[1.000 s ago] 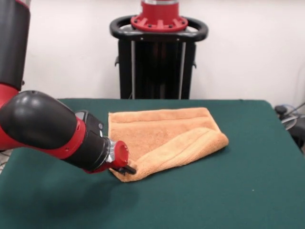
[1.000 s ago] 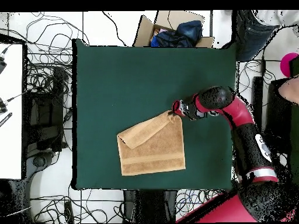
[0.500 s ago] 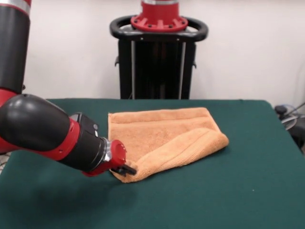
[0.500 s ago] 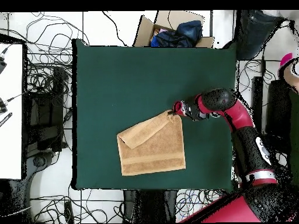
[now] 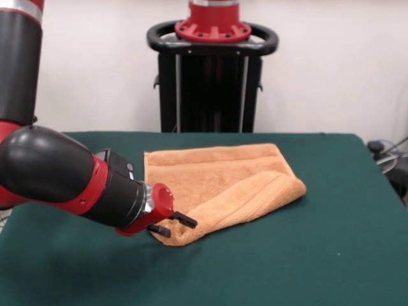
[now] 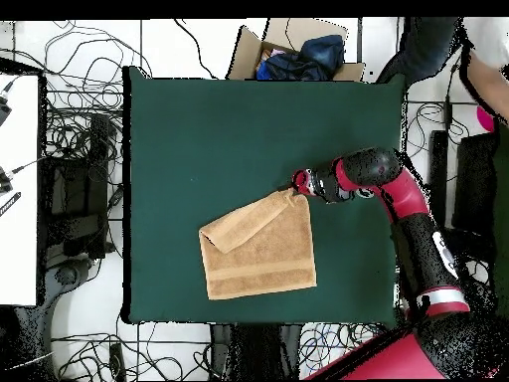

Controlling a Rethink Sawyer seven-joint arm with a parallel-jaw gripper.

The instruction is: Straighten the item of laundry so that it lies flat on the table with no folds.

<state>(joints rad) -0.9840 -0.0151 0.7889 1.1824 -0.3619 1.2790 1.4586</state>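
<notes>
Gripper (image 5: 171,225) at left, jaws spread, straddling the near corner of the towel (image 5: 220,185) without clamping it. Risk, as a guess: closing too high and catching nothing, or pinching both layers, dragging the fold along instead of opening it. Orange-tan, terry, folded over on a diagonal toward the right, lying midway across the table, close to its far edge.
</notes>
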